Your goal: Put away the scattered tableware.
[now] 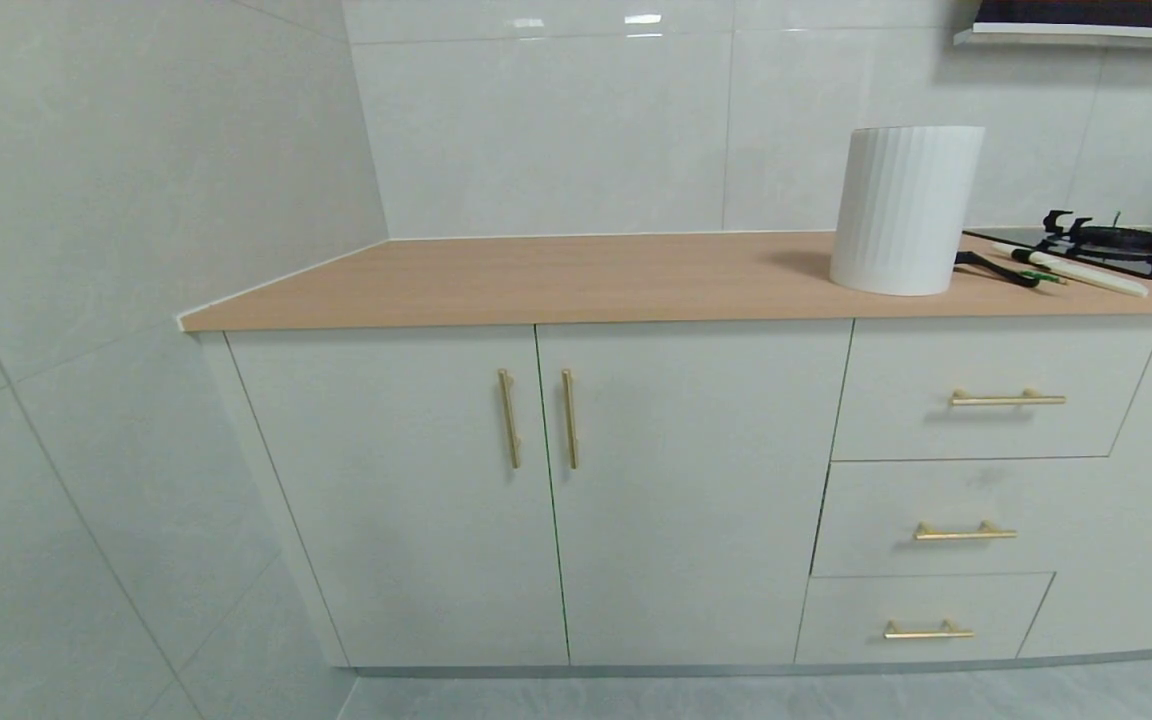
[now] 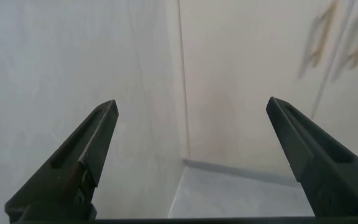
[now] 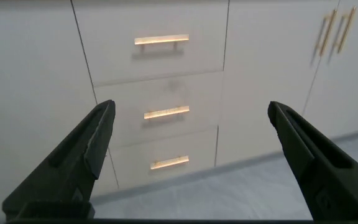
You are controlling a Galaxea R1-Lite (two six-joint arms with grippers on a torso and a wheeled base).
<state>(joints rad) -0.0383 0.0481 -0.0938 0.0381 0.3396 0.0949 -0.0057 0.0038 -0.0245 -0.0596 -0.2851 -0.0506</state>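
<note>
Left gripper (image 2: 191,102): fingers spread wide, empty, held low facing the cabinet (image 2: 247,81) where it meets the tiled wall (image 2: 55,62). Right gripper (image 3: 191,104): fingers likewise wide apart, empty, facing the drawer stack (image 3: 160,74). Tableware: loose utensils (image 1: 1076,270) lying on the countertop (image 1: 556,275) just beside the white ribbed holder (image 1: 904,210), at the hob's (image 1: 1126,240) edge.

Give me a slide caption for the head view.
White ribbed container and loose utensils beside a gas hob on a wooden countertop above closed white cabinets.

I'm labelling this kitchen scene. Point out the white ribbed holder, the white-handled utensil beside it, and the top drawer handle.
white ribbed holder (image 1: 906,210): head view, middle of its ribbed side.
white-handled utensil (image 1: 1081,271): head view, middle of its handle.
top drawer handle (image 1: 1008,398): head view, middle of the bar.
</note>
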